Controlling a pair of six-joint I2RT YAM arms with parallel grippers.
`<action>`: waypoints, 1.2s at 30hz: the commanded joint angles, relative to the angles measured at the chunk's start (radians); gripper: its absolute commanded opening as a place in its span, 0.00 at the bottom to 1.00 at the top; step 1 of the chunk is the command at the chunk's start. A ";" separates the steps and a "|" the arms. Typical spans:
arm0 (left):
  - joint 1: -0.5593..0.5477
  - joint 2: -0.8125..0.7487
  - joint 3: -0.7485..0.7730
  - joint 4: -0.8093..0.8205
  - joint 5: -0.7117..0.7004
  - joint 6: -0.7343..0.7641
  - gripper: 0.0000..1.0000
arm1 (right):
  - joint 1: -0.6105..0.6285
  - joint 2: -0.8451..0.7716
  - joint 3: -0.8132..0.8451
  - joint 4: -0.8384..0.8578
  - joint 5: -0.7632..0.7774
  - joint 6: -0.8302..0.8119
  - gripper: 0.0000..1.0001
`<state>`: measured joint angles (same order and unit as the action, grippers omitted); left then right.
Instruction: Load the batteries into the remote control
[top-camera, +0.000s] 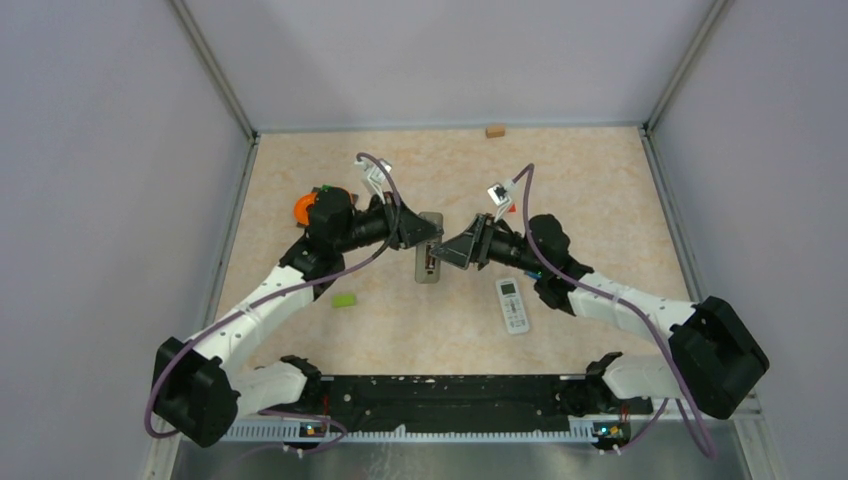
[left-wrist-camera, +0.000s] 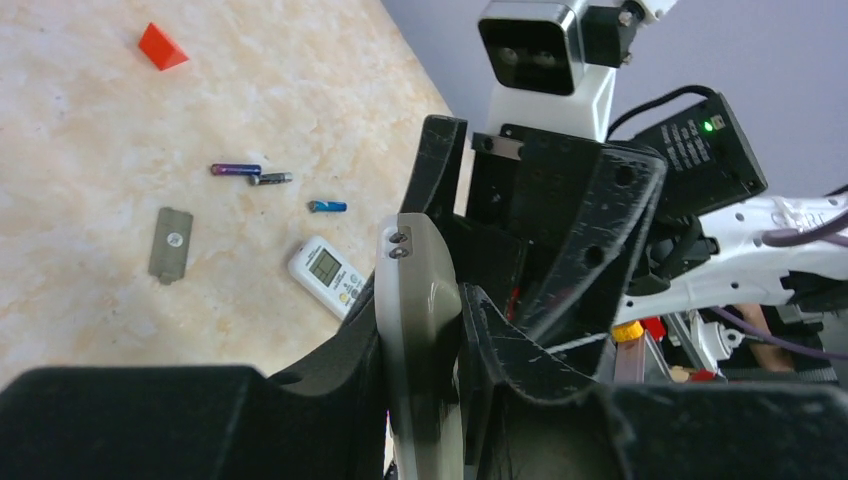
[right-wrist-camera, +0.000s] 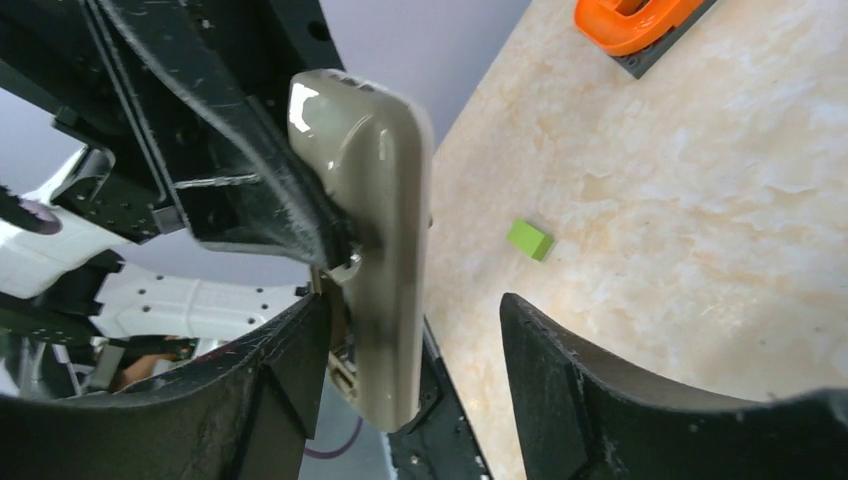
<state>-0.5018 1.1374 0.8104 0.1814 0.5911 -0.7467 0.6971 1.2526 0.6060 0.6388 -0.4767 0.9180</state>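
Observation:
My left gripper (top-camera: 420, 232) is shut on a grey remote control (top-camera: 430, 250) and holds it flat above the table; in the left wrist view the remote (left-wrist-camera: 420, 300) is clamped between both fingers. My right gripper (top-camera: 452, 250) is open, its jaws straddling the same remote (right-wrist-camera: 375, 230): the left finger (right-wrist-camera: 290, 370) is close beside it, the right finger (right-wrist-camera: 570, 380) stands well apart. Three batteries lie on the table: purple (left-wrist-camera: 235, 169), dark (left-wrist-camera: 270, 178), blue (left-wrist-camera: 327, 206). A grey battery cover (left-wrist-camera: 170, 243) lies near them.
A white remote (top-camera: 513, 305) lies right of centre, also in the left wrist view (left-wrist-camera: 326, 275). A red wedge (left-wrist-camera: 160, 47), a green block (top-camera: 344, 300), an orange object (top-camera: 305, 208) and a brown block (top-camera: 494, 130) sit on the table.

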 joint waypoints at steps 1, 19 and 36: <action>0.002 0.003 0.052 0.085 0.114 0.032 0.00 | -0.006 0.010 0.076 -0.067 0.008 -0.123 0.58; 0.005 0.011 0.069 0.105 0.153 0.007 0.00 | -0.005 0.010 -0.015 0.265 -0.127 -0.039 0.84; 0.013 -0.018 0.034 0.206 0.156 -0.143 0.18 | 0.072 0.165 0.017 0.572 -0.260 0.121 0.14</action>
<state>-0.4984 1.1469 0.8341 0.3641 0.7586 -0.8803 0.7570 1.4166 0.5896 1.1160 -0.7002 1.0565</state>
